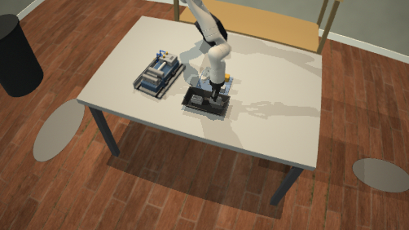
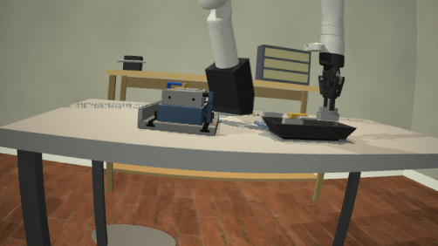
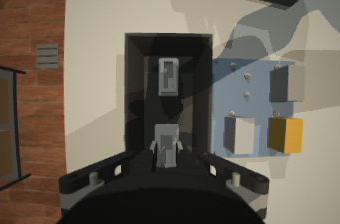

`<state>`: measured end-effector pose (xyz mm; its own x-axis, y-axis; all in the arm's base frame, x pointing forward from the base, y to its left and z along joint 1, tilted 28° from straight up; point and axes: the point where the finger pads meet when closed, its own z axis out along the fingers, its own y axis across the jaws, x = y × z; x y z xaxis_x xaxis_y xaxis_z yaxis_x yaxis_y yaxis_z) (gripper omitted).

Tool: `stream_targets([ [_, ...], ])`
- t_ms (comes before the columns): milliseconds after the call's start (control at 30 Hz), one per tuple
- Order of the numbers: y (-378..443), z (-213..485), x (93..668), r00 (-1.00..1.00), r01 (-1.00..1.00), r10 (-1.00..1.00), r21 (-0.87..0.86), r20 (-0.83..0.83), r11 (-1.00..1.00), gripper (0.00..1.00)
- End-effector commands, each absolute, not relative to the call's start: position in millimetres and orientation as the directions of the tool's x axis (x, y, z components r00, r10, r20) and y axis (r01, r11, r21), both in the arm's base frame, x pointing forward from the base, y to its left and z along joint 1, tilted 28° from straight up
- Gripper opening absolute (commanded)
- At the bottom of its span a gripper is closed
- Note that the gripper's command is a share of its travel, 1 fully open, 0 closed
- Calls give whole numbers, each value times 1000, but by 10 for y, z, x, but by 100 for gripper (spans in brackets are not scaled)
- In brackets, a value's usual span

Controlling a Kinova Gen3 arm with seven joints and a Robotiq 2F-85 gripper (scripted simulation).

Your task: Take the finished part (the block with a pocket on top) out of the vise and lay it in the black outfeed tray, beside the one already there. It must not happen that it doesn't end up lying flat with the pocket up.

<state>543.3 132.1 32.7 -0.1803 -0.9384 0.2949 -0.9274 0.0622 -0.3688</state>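
Observation:
My gripper is shut on the finished part, a small grey block with a pocket on top. It holds the block low over the right end of the black outfeed tray, just above the rim. In the wrist view the held block sits between my fingers over the near half of the tray, and a second grey pocketed part lies on the tray floor farther in. In the top view the gripper is over the tray. The vise stands to the left with nothing seen in its jaws.
A blue fixture plate with a grey block, a white block and a yellow block lies beside the tray. The arm's black base stands behind. A wooden shelf is at the back, and a dark bin on the floor.

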Motion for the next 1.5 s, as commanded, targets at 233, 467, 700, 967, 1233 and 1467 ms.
stream_targets([
  [233,1265,203,5462,-181,-929,-937,-365,299,63,0],
  [467,1242,143,5485,-181,-929,-937,-365,299,63,0],
  [700,1232,117,5495,-181,-929,-937,-365,299,63,0],
  [967,1229,108,5498,-181,-929,-937,-365,299,63,0],
  [1233,1229,108,5498,-181,-929,-937,-365,299,63,0],
  [1467,1229,108,5498,-181,-929,-937,-365,299,63,0],
])
